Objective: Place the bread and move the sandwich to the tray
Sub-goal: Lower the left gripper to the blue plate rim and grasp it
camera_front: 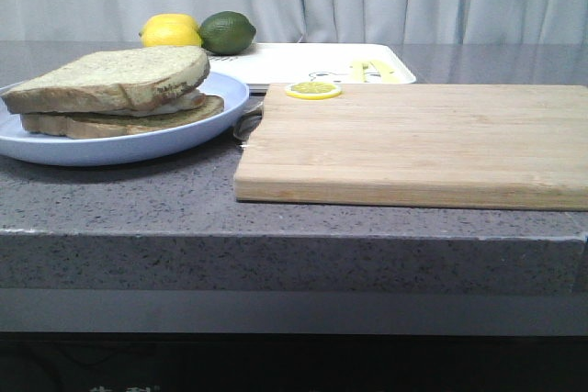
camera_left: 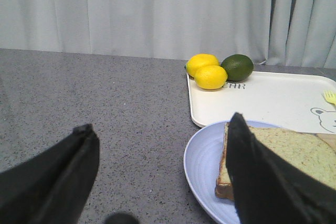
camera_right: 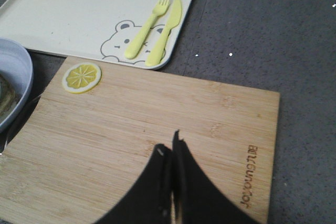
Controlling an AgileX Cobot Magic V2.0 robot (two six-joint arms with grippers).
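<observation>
- A grey speckled worktop (camera_front: 138,199) fills the front view, with a pale curtain behind it.
- At the left, a round light-blue plate (camera_front: 55,146) holds the sandwich (camera_front: 119,94): a thick toast slice, the bread (camera_front: 110,75), lies on top of a flatter brown slice, with a pale filling just showing between them.
- The bread already seems to be in place, so the step in hand is likely moving the sandwich to the tray.
- The white tray (camera_front: 294,66) lies farther back, just behind the plate and a large wooden cutting board (camera_front: 413,144) on the right.
- On the tray are two lemons (camera_front: 171,31) and a lime (camera_front: 227,32) at its far left, plus a yellow fork (camera_right: 148,25) and knife (camera_right: 165,31) beside a bear print.
- A lemon slice (camera_front: 313,90) sits on the board's far left corner.
- The left gripper (camera_left: 157,182) hovers near the plate, its jaws wide apart.
- The right gripper (camera_right: 171,153) hangs over the board, its jaws pressed together on nothing.
- Next, the left jaws would need to close on the plate's rim or the sandwich, then carry it back to the tray's bare middle.
</observation>
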